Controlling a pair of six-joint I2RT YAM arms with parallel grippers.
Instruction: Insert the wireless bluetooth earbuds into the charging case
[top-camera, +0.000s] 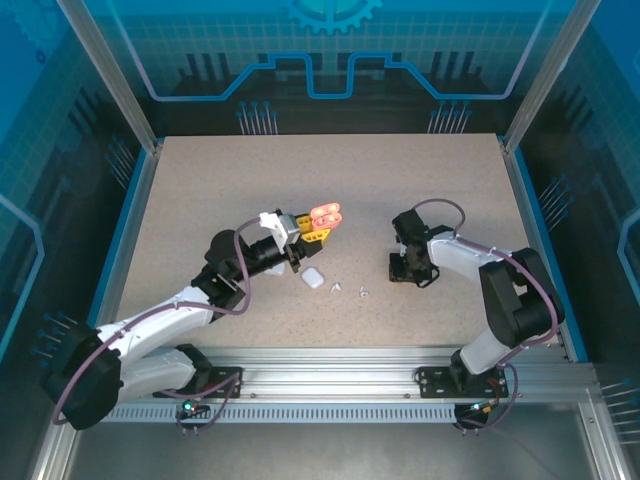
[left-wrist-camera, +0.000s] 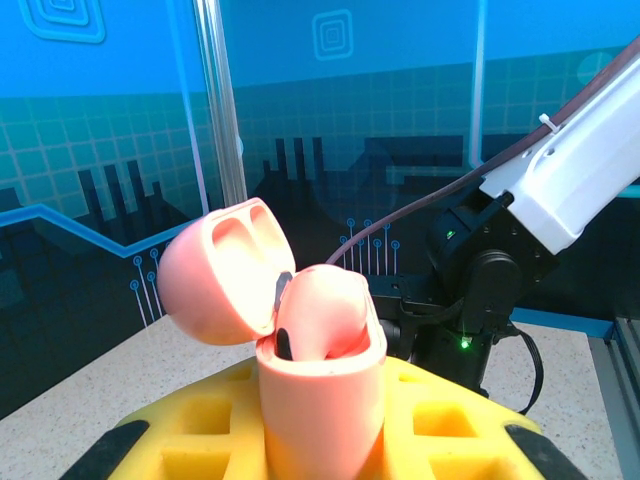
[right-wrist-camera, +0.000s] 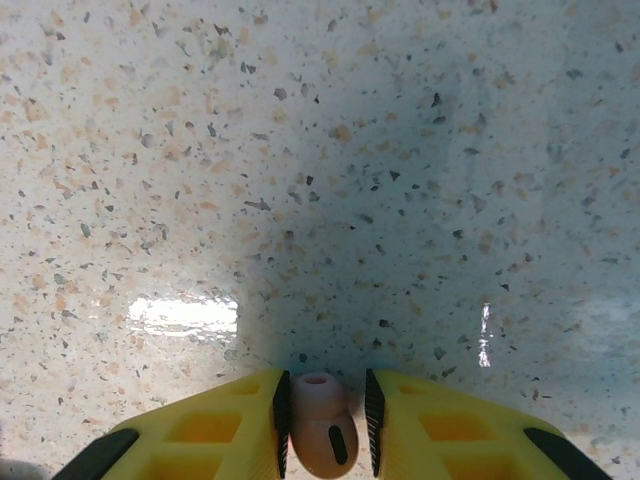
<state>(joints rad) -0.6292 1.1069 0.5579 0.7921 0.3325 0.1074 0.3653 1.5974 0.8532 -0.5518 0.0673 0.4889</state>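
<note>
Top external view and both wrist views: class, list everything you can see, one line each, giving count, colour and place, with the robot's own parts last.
pink charging case: one, salmon-pink, lid open, held up in the left fingers.
pink earbuds: two, salmon-pink, one in the pink charging case, one between the right fingers, down by the table.
white case: one, white, on the table near its middle.
white earbuds: two, white, tiny, on the table just right of the white case.
table: one, speckled beige.
left fingers: two, yellow, shut on the pink charging case.
right fingers: two, yellow with black pads, closing on a pink earbud.
arms: two, white and black, bases at the near edge.
</note>
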